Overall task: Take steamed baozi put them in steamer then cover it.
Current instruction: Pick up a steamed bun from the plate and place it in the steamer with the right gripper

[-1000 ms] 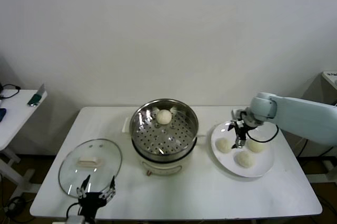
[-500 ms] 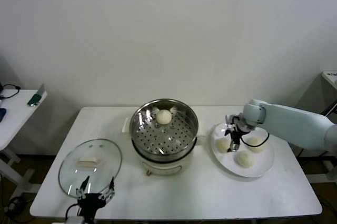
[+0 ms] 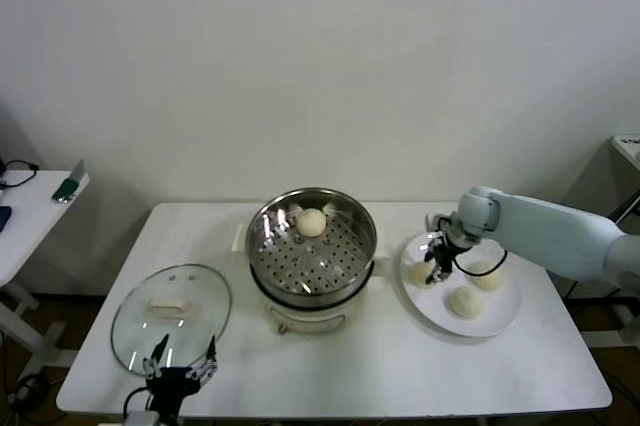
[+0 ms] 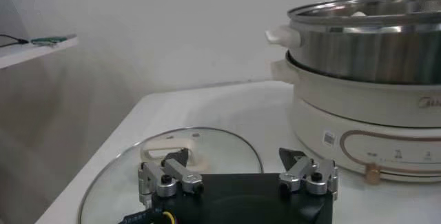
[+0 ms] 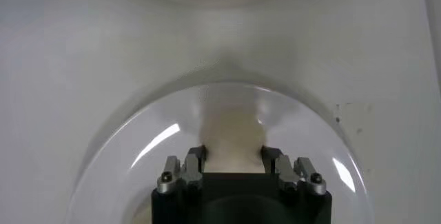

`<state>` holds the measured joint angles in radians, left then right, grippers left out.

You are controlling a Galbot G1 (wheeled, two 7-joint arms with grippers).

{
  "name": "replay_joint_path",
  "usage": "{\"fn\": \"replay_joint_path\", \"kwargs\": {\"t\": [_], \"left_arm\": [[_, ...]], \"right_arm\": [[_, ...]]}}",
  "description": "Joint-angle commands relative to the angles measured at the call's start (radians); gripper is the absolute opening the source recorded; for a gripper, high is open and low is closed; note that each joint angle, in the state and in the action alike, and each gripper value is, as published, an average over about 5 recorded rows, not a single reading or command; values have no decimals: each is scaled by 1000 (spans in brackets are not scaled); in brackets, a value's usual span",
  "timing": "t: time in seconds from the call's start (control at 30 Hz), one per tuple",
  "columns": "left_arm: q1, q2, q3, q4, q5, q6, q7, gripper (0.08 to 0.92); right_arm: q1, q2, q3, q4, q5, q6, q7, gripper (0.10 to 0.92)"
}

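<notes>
Near edge of the worktop (image 3: 380,366): left tool (image 3: 182,374) is parked low, fingers spread wide and holding nothing, hovering just beside the near rim of the glass lid (image 3: 170,306), which lies flat on the worktop, handle up. One lid, not yet on the pot. Mid-field: one steamer (image 3: 312,251), steel pot on a white base, perforated tray visible, uncovered. One steamed baozi (image 3: 312,222) sits on the tray toward the far side. To the right of the steamer, one white plate (image 3: 500,324) with three baozi on it: the nearest one (image 3: 465,302), one farther right (image 3: 488,276), and the third at the plate's left side, where the right tool (image 3: 436,271) is down on it. The wrist view shows its fingers (image 5: 195,165) pinched against both flanks of that bun (image 5: 233,143), so the right tool is clamped on it. Count: four baozi total, one in the steamer, three on the plate, one of those gripped. Step in hand, as I read it: picking the second bun. Next move looks like a straight lift clear of the plate, carry left over the steamer rim, and set down on an open patch of tray away from the bun already there. Soft dough, so a gentle squeeze. Two more buns plus the lid remain after this.
</notes>
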<state>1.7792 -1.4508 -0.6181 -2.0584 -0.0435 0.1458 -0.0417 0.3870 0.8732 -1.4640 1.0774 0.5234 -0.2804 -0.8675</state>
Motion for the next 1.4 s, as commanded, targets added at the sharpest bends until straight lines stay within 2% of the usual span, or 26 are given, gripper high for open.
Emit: {"fn": "replay_joint_path", "kwargs": {"t": [0.03,0.17,0.3,0.47,0.6,0.97,1.2,1.4], "left_arm": [[1,0,2,-3,3,-1,0,823],[0,1,7,-6,8,1,0,823],[-2,2,10,-13,11,5,1,823],[-5,2,11,-20,11,8,2,823],[-1,3,8,-26,9,8,1,823],[20,-4,3,-44,12,4,-2,823],[28,-9,1,-49,12,2,-3,823],[30,-11,0,-45,13,1,-4,823]], "right_arm": [[345,-13,-160,52,77,58,-99,563],[586,21,-261,100,192,66,-148,566],[724,73,-264,209,343,25,-137,566],[695,154,-153,369,451,-63,-39,564],[614,253,-93,423,486,-112,34,565],[388,502,-83,254,362,-162,138,564],[260,575,-88,116,282,-167,163,568],[195,597,-92,59,231,-167,178,568]]}}
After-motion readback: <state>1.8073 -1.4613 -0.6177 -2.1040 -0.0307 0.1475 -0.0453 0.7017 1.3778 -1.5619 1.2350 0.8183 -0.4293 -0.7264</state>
